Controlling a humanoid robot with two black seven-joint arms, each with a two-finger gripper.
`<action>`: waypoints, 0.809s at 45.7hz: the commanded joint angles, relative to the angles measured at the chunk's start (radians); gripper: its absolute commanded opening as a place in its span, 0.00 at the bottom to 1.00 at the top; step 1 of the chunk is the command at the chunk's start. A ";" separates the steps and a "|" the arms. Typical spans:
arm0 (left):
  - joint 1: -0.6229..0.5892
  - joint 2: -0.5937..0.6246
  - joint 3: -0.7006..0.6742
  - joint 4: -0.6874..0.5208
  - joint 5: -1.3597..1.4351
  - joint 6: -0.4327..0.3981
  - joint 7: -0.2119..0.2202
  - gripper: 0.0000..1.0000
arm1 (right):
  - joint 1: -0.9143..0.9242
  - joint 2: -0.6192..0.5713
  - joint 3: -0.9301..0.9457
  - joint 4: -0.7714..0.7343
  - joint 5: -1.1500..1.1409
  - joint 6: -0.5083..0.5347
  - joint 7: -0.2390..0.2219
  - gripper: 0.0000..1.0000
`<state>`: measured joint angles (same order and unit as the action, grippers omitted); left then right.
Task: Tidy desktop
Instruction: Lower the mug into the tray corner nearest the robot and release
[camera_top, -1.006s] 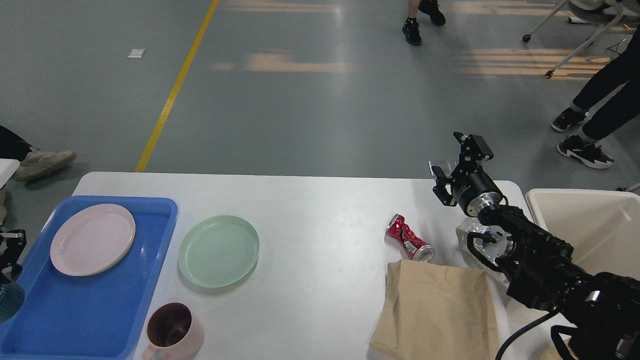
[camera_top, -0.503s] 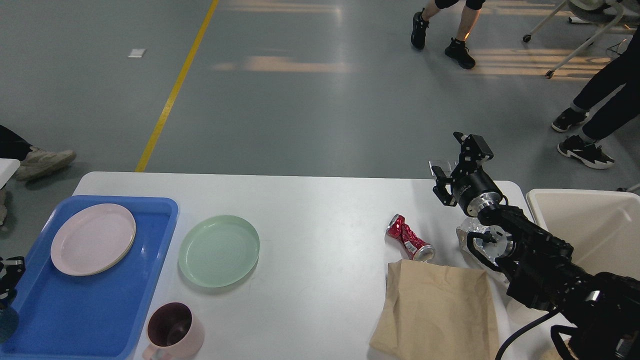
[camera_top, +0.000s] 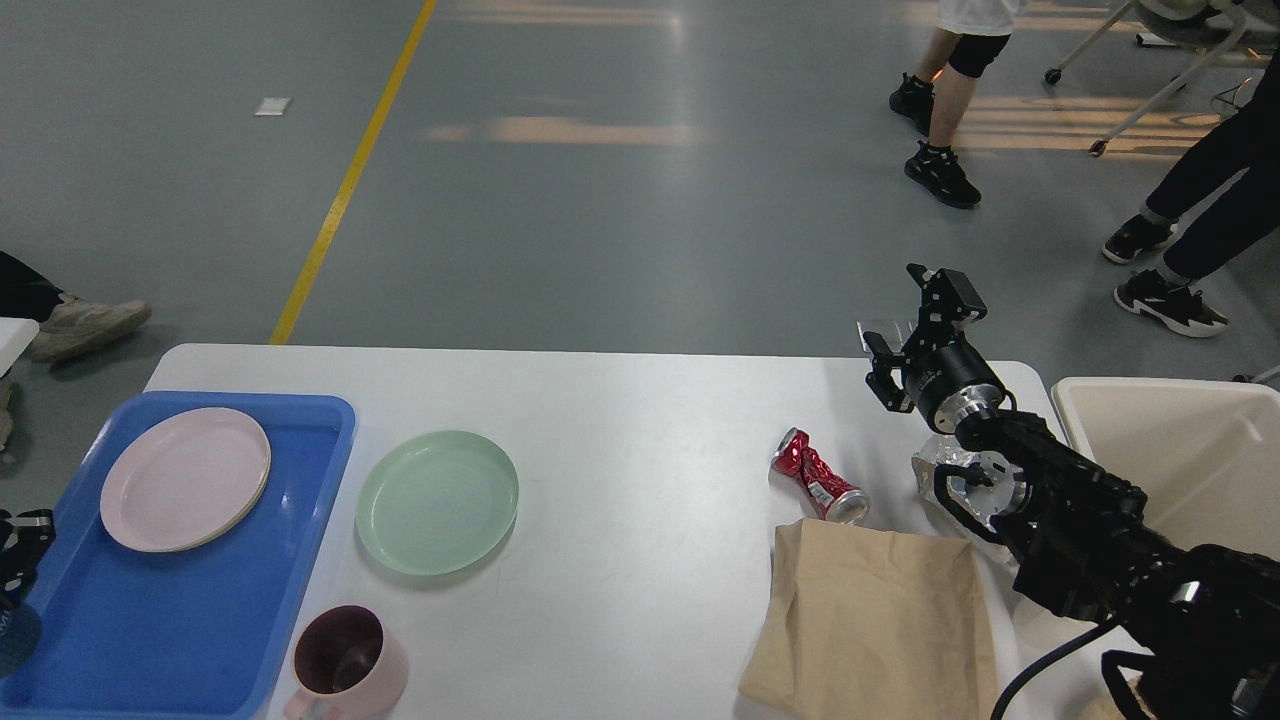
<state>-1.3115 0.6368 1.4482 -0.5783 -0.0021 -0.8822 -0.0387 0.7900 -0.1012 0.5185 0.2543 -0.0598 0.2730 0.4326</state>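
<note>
A: Right gripper (camera_top: 905, 325)?
B: Sitting raised over the far right corner of the desktop (camera_top: 640, 420), at about 2 o'clock from the table's middle. Fingers are standing apart, nothing between them. Arm is coming in from 4 o'clock.

A: What's lying nearest it?
B: A crumpled clear plastic bottle (camera_top: 940, 470), just under the arm's wrist, at 6 o'clock from the gripper. Crushed red can (camera_top: 818, 477) is lying on its side at 7 o'clock, near but apart from the fingers. Its silver end is touching the top edge of a brown paper bag (camera_top: 880, 620), which is lying flat at the near right.

A: Right edge?
B: Beige bin (camera_top: 1180, 440), at 4 o'clock, beside the table.

A: Left gripper (camera_top: 25, 540)?
B: Only a dark bit is showing at the frame's 9 o'clock edge; cannot tell how the fingers are standing.

A: Left half?
B: Blue tray (camera_top: 180, 620) is holding a pink plate (camera_top: 186, 478). Green plate (camera_top: 437, 500) is sitting just right of the tray, on the bare tabletop. Pink mug (camera_top: 345, 660) at 6 o'clock from it, upright, dark inside.
</note>
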 joint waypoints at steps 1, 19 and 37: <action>0.000 -0.002 0.000 -0.001 -0.001 -0.001 0.000 0.10 | 0.000 0.000 0.000 0.000 0.000 0.000 0.000 1.00; 0.012 -0.003 -0.002 0.000 -0.001 0.000 -0.001 0.25 | 0.000 0.000 0.000 0.000 0.000 0.000 0.000 1.00; -0.081 0.000 -0.025 -0.058 0.002 -0.078 0.002 0.60 | 0.000 0.000 0.000 0.000 0.000 0.000 0.000 1.00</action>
<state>-1.3216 0.6330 1.4305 -0.5994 -0.0040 -0.9061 -0.0417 0.7900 -0.1012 0.5185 0.2544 -0.0599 0.2730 0.4326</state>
